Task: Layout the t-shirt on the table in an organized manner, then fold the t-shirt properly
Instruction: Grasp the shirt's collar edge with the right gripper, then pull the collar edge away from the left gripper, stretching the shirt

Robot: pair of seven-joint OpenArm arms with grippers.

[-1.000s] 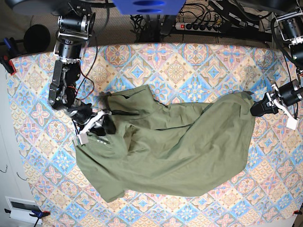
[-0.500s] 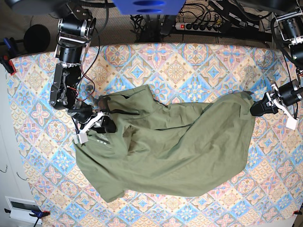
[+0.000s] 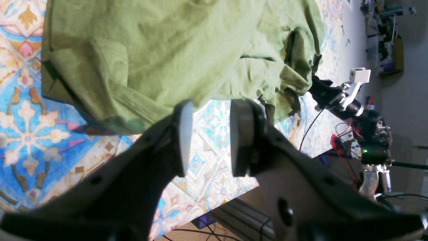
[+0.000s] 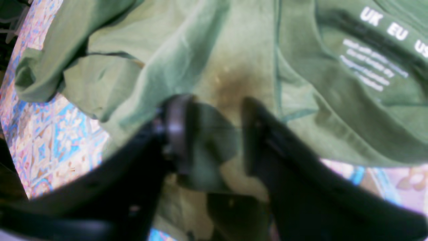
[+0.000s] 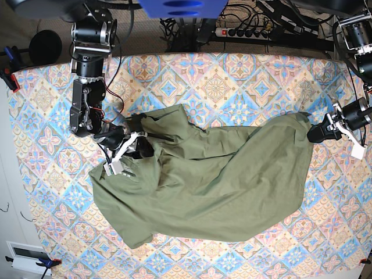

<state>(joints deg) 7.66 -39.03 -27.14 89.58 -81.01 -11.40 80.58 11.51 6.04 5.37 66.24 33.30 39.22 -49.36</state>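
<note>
The olive-green t-shirt (image 5: pixel 221 186) lies crumpled across the middle of the table (image 5: pixel 232 75), its neck toward the left. My right gripper (image 5: pixel 139 150) is at the neck area, part open and still closing over the t-shirt (image 4: pixel 234 40). Pale size print (image 4: pixel 371 67) shows inside the neck beside it. At the shirt's right edge, my left gripper (image 5: pixel 311 133) hovers open just off the hem. In the left wrist view only tablecloth shows between the left gripper (image 3: pixel 211 107) fingers, and the t-shirt (image 3: pixel 150 50) lies just beyond them.
A power strip (image 5: pixel 244 32) and cables run behind the table's far edge. Black clamps (image 5: pixel 9 75) grip the left edge. Patterned cloth (image 5: pixel 192 256) lies bare in front of the shirt. The right arm (image 3: pixel 344 100) shows at the far side in the left wrist view.
My right gripper has moved rightward onto the neck area and its jaws have narrowed slightly. The left arm has not moved.
</note>
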